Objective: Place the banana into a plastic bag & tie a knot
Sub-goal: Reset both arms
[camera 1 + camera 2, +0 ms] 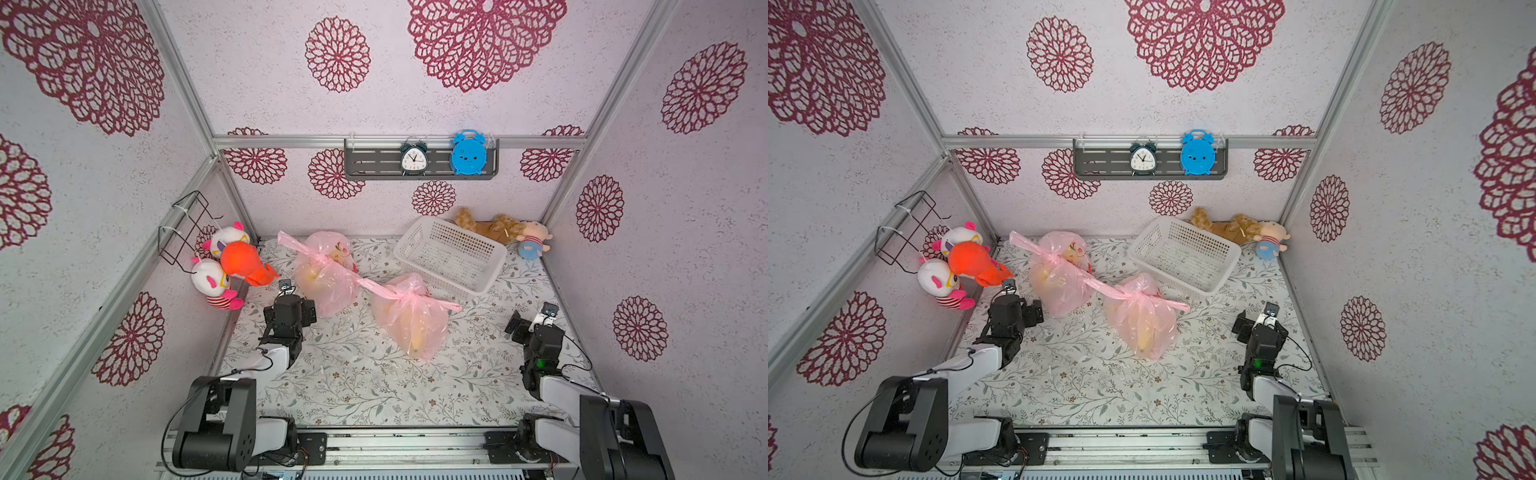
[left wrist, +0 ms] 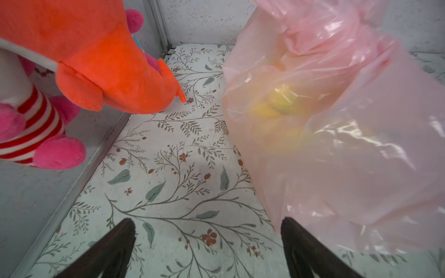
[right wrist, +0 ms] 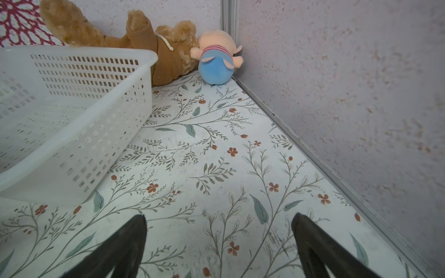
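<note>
Top views, table (image 1: 353, 386): floral sheet, both arms reaching in from 6 o'clock.
Basket (image 1: 453, 257): white, at 1 o'clock.
Far bag (image 1: 328, 286): pink, knotted, at 11 o'clock, something yellow inside.
Near bag (image 1: 409, 324): pink, knotted, at the centre.
Left gripper (image 2: 208, 220): at 9 o'clock, jaws spread wide, holding nothing, just beside the far bag.
Right gripper (image 3: 220, 215): at 3 o'clock, jaws spread wide, holding nothing.
Banana (image 1: 417, 338): a yellow blur inside the near bag.

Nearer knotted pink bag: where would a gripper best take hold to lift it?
Probably the knot of the nearer pink bag, from above, jaws across the tails: the plastic bunches into a narrow cord there, while the body is slack film over the banana.
</note>
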Motion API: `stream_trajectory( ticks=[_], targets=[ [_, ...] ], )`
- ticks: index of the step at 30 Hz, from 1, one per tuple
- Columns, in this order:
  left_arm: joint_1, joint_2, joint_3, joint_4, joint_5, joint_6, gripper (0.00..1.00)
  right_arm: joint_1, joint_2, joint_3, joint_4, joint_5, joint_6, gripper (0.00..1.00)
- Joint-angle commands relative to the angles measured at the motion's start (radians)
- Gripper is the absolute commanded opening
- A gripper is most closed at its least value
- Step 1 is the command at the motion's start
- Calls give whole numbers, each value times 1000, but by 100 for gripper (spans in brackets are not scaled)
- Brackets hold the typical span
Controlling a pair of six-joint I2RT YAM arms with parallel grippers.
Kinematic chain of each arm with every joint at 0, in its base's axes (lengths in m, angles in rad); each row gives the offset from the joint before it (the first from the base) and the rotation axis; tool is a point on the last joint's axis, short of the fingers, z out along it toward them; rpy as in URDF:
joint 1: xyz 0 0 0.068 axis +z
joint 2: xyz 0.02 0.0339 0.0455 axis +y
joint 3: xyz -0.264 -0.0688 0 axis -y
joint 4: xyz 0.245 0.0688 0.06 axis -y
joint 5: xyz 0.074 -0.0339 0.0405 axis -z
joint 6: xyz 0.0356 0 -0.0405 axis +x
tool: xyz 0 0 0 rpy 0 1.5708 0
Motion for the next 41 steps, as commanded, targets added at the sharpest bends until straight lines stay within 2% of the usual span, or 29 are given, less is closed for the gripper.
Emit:
stream_trajectory(
  ticks=[1,4,6,8,10,11,12,14,16,17,19,21,41],
  targets=[
    [16,46,8,234,-4,8,97,-7,65,55,121,-7,-4,99],
    [49,93,83,132,38,-5,97,-8,117,67,176,-92,-3,99],
    [51,86,73,144,64,5,97,-4,165,7,342,-139,-9,99],
    [53,53,28,201,74,24,97,10,246,-39,513,-152,-28,99],
    [55,19,-35,304,59,57,97,45,322,-38,590,-151,-66,99],
    [60,14,-74,390,26,74,97,65,330,-25,583,-150,-95,99],
    [72,21,-101,449,33,85,97,85,305,7,483,-133,-114,99],
    [122,95,-129,567,109,59,97,108,323,45,440,-139,-147,99],
    [130,195,-111,644,185,93,97,111,316,83,354,-134,-148,99],
    [137,189,-113,638,182,77,97,107,320,91,344,-118,-136,99],
    [157,172,-68,509,146,31,97,94,323,108,320,-112,-116,99],
    [179,191,-76,567,190,25,97,94,320,104,321,-109,-118,99],
    [176,184,-76,555,189,25,97,92,316,103,314,-111,-119,99]
  ],
)
